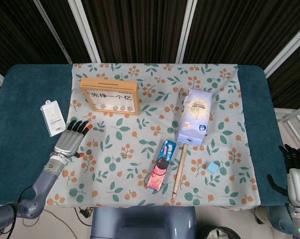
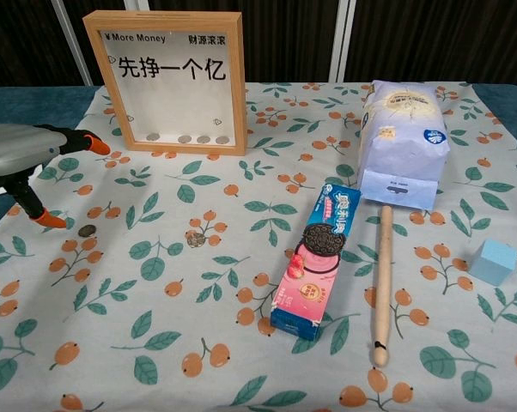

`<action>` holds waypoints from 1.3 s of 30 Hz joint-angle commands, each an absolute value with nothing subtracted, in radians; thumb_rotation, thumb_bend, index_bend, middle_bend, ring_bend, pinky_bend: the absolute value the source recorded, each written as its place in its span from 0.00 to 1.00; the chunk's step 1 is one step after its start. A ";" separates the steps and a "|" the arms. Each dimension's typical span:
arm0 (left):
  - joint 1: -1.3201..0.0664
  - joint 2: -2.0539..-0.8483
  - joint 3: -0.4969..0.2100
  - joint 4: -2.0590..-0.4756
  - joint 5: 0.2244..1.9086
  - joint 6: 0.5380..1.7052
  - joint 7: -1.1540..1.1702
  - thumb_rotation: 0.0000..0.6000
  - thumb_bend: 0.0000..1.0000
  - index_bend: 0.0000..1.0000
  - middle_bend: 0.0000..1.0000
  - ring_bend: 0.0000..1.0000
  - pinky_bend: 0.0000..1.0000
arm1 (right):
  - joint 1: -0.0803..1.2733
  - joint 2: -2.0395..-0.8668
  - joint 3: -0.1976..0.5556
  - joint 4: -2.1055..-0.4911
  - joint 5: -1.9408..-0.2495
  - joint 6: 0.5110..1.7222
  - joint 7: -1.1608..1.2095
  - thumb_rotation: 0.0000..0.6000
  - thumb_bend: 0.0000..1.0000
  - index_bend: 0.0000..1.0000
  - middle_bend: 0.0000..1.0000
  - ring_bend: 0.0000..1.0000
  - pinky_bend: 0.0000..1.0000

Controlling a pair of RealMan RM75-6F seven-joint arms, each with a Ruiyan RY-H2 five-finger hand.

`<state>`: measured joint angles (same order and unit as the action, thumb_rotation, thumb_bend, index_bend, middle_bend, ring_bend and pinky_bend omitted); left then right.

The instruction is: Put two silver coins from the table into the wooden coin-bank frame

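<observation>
The wooden coin-bank frame (image 1: 109, 96) (image 2: 173, 80) stands upright at the back left, with several coins lying in its bottom. Two silver coins lie loose on the cloth: one (image 1: 88, 148) (image 2: 87, 230) at the left, another (image 1: 123, 155) (image 2: 196, 240) nearer the middle. My left hand (image 1: 71, 139) (image 2: 27, 159) hovers over the cloth's left side, fingers spread and empty, its orange-tipped thumb (image 2: 49, 219) just left of the left coin. My right hand (image 1: 295, 168) hovers open at the table's far right edge.
A white packet (image 1: 53, 117) lies left of the cloth. A blue-white bag (image 1: 194, 117) (image 2: 400, 142), a cookie box (image 1: 162, 164) (image 2: 317, 262), a wooden stick (image 1: 180, 169) (image 2: 382, 282) and a blue cube (image 1: 213, 167) (image 2: 493, 261) occupy the right half.
</observation>
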<state>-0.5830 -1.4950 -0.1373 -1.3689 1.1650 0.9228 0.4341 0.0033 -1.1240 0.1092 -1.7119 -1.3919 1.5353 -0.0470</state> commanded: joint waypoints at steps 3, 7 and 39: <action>-0.595 -1.521 -0.123 -1.343 1.161 0.928 0.452 1.00 0.04 0.12 0.00 0.00 0.00 | 0.003 -1.123 0.110 -1.713 -1.391 1.534 -0.047 1.00 0.37 0.11 0.09 0.05 0.00; -0.600 -1.532 -0.116 -1.330 1.156 0.926 0.455 1.00 0.04 0.12 0.00 0.00 0.00 | 0.002 -1.121 0.110 -1.715 -1.389 1.533 -0.049 1.00 0.37 0.11 0.09 0.05 0.00; -0.630 -1.560 -0.097 -1.308 1.136 0.938 0.474 1.00 0.04 0.12 0.00 0.00 0.00 | 0.001 -1.119 0.115 -1.722 -1.374 1.528 -0.061 1.00 0.37 0.11 0.09 0.05 0.00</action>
